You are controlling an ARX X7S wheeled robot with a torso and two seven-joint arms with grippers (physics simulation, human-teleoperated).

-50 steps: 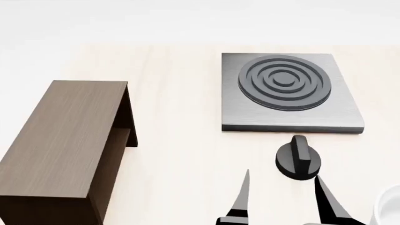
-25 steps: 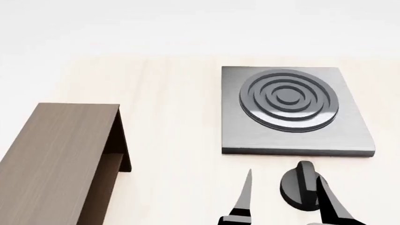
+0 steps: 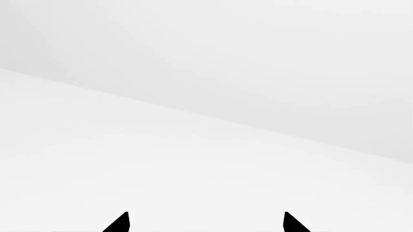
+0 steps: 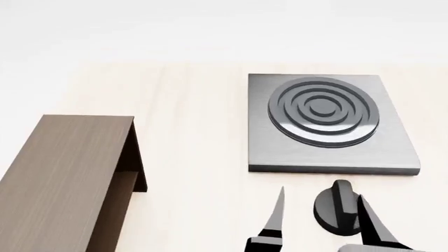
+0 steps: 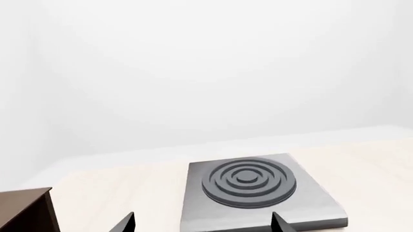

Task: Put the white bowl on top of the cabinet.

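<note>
The white bowl is out of view in every frame. The dark brown cabinet (image 4: 70,173) stands at the left of the table, flat top up, its open side with the inner shelf facing right; its corner also shows in the right wrist view (image 5: 26,212). My right gripper (image 4: 320,194) is open and empty at the bottom of the head view, its fingers either side of a black knob. It points toward the stove in the right wrist view (image 5: 203,216). My left gripper (image 3: 206,216) is open and empty, with only blank white before it.
A square grey stove plate (image 4: 280,152) with black rings lies at the right of the light wood table (image 4: 196,157), also in the right wrist view (image 5: 193,203). A black round knob (image 4: 334,212) lies just in front of the stove.
The head view has tilted, so the scene has slid down the picture and the white bowl's edge at the lower right has left the view. My right gripper has barely shifted.
</note>
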